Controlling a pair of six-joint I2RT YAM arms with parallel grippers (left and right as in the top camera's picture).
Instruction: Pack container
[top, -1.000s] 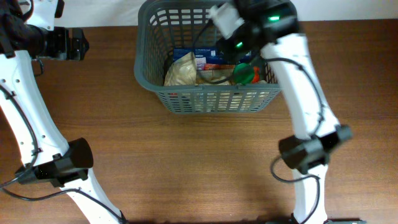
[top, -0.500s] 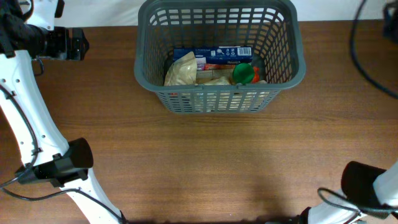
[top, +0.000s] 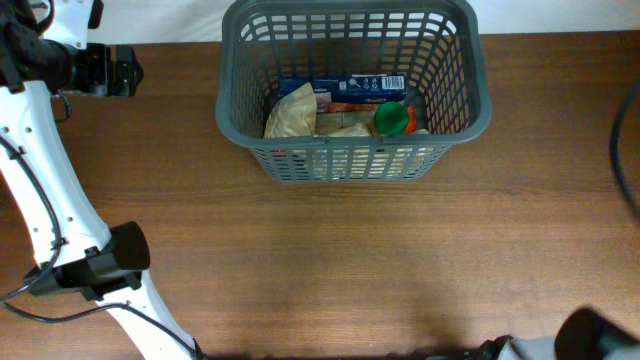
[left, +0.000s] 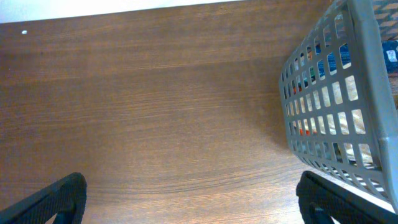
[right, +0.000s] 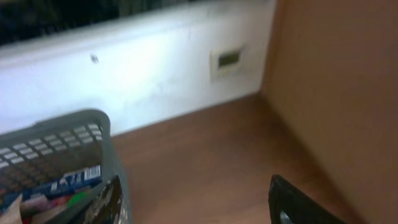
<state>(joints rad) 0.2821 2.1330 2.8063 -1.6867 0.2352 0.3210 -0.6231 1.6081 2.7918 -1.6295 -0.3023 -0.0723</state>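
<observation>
The dark grey slotted basket (top: 350, 160) stands at the back middle of the wooden table. Inside lie a tan packet (top: 290, 112), a blue box (top: 345, 88) and a green-capped item (top: 392, 118). My left gripper (top: 125, 72) is open and empty at the far left, level with the basket; in the left wrist view (left: 193, 202) its fingers are wide apart over bare wood, with the basket (left: 336, 124) to the right. My right gripper (right: 199, 202) is open and empty, raised to the right of the basket (right: 56, 134); it is outside the overhead view.
A white wall (right: 155, 68) runs behind the table. Bare wood (top: 330, 260) spreads in front of the basket. A black cable (top: 622, 150) hangs at the right edge, and the right arm's base (top: 600, 335) shows at the bottom right.
My right arm was over the basket a second ago. It has pulled back and swung out of the overhead view to the right. The left arm and basket have not moved.
</observation>
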